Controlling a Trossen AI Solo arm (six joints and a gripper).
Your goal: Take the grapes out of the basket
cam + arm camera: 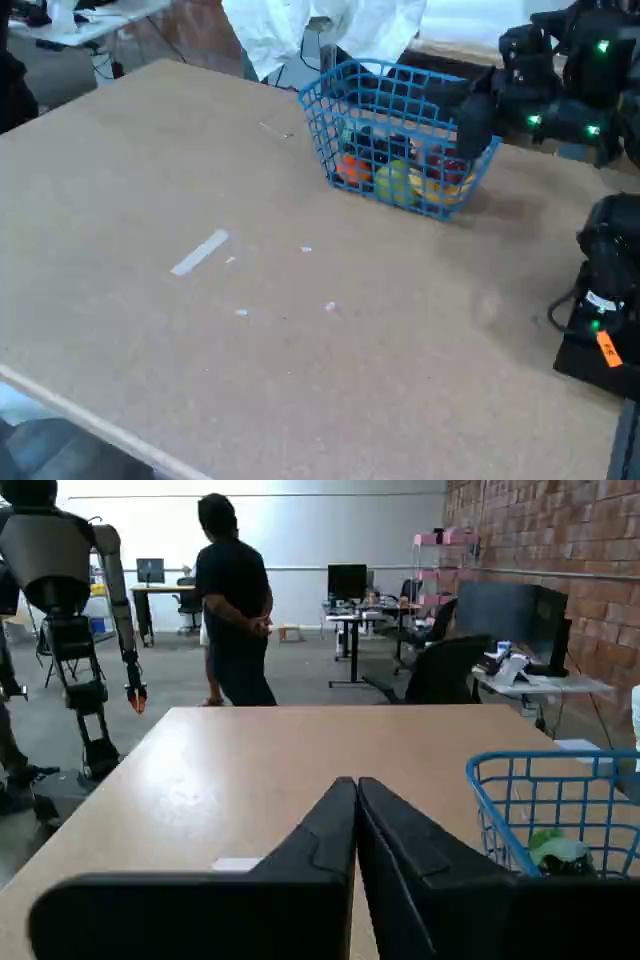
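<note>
Gripper [356,810] fingers clenched together, empty, hovering beside basket [330,125] right side; grapes [392,147] inside among fruit.

Right wall: red brick [545,530], wrist view.
Far wall: pale, plain [300,525].
Floor: grey, smooth [175,675].
Near furniture: broad tan table [240,770], strip of white tape [200,252] on top.
Further back: desks with dark monitors [347,581], black office chair [440,670], pink shelving [440,560].
Also there: standing person [235,600], back turned; grey humanoid figure [60,610] at left.
</note>
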